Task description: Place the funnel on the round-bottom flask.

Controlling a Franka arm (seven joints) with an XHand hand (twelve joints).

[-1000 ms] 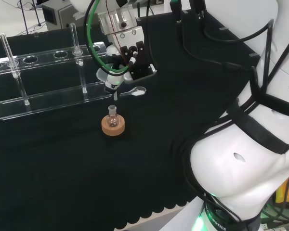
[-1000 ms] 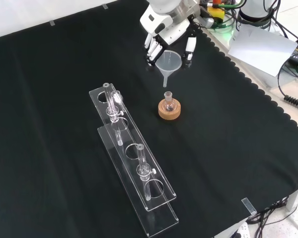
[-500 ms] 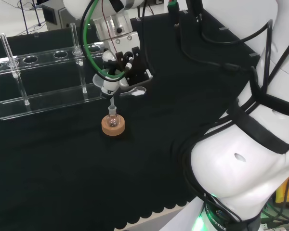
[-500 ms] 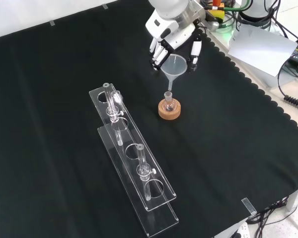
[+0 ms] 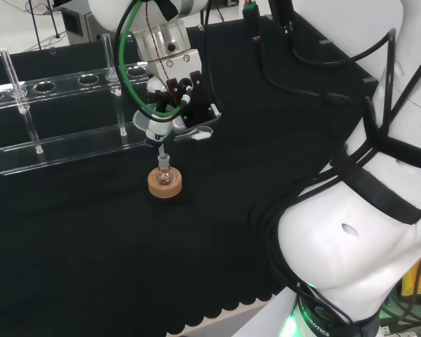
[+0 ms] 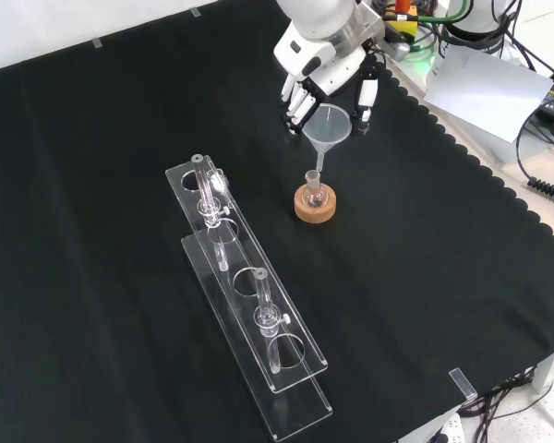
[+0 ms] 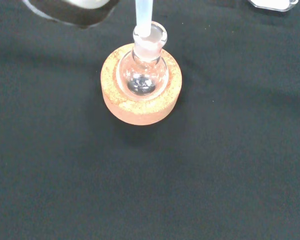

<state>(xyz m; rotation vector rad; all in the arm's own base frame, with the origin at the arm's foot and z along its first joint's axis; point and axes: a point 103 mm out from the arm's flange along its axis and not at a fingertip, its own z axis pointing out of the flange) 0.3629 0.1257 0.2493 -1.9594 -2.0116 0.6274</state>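
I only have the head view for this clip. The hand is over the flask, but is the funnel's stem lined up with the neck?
Observer: Yes. In the wrist view the stem of the funnel meets the mouth of the flask. I cannot tell how far in it is.
Operator: Is the flask sitting properly in its stand?
Observer: The wrist view shows it upright and centred in the cork ring.
Operator: How is the funnel held?
Observer: In the front view the hand has its fingers curled on either side of the funnel's cone, with the cone's open top facing up.
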